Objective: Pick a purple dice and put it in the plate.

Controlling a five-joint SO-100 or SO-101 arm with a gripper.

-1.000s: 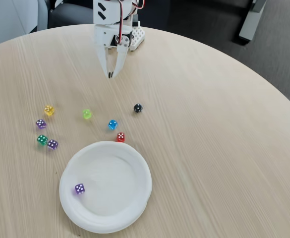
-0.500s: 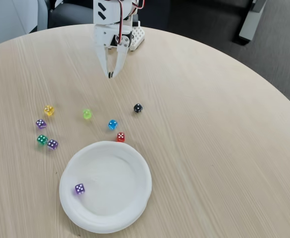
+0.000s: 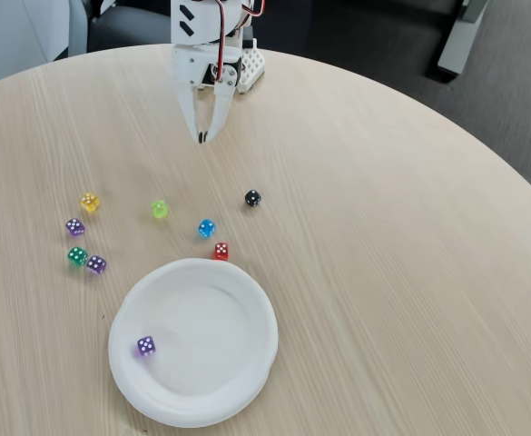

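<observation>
The purple dice (image 3: 145,345), a small deep-violet cube with white pips, lies inside the white round plate (image 3: 247,304) near its left rim, at the table's front. My white gripper (image 3: 201,138) hangs at the far side of the table, pointing down, fingertips together and holding nothing. It is well away from the plate and from the loose dice.
Loose dice lie between gripper and plate: two paler lilac (image 3: 74,226) (image 3: 95,264), yellow (image 3: 89,202), green (image 3: 77,256), lime (image 3: 160,209), blue (image 3: 206,228), red (image 3: 221,251), black (image 3: 252,197). The round wooden table (image 3: 401,254) is bare on the right.
</observation>
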